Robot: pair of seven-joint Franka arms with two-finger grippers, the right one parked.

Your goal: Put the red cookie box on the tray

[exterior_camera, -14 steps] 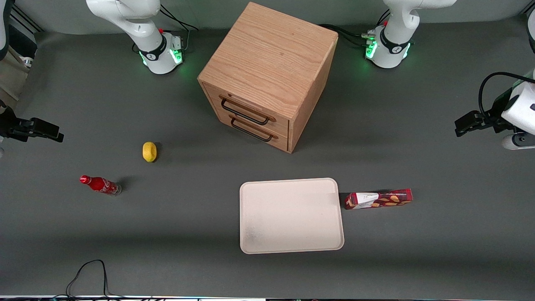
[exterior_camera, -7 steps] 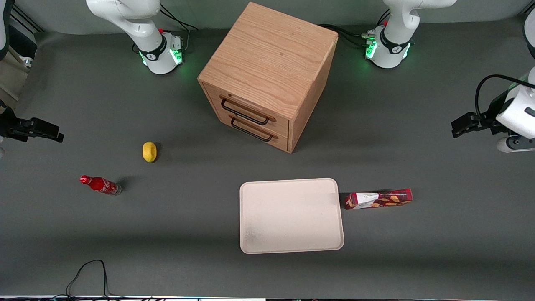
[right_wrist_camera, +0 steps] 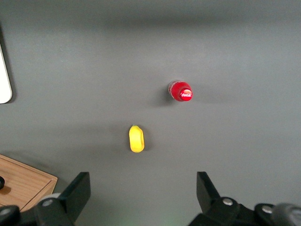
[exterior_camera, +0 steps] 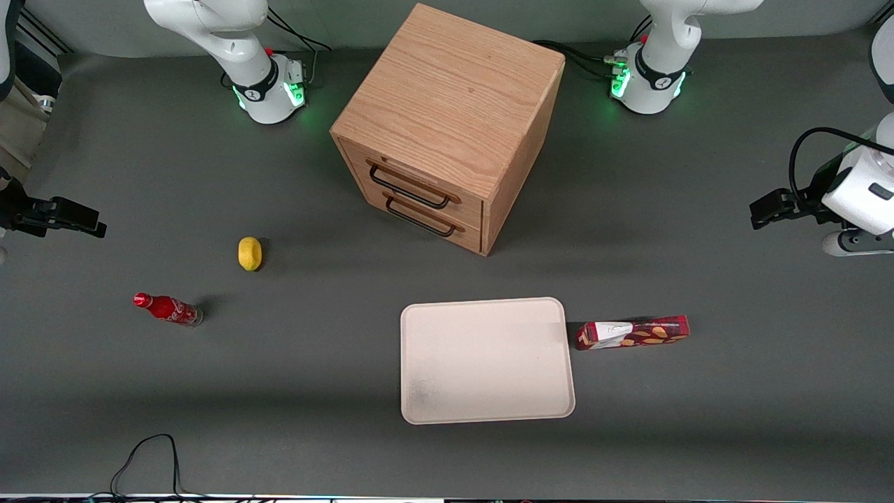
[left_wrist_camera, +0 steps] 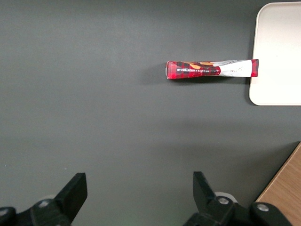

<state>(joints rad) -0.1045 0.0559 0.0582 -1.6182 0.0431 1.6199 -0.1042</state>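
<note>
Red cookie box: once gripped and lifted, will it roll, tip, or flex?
The red cookie box is flat-sided, so rolling seems unlikely. Long and slim, it may tilt if gripped off-centre. Thin carton probably dents under squeeze. The gripper is open, apart from it.

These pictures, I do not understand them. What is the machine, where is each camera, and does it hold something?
Two white robot arms stand at a grey table. One camera looks from the front; one sits on each arm's wrist. The working arm's gripper hangs open and empty at its end of the table. On the table: a wooden drawer cabinet, a tray, the red cookie box beside it, a lemon and a red soda bottle toward the parked arm's end.
</note>
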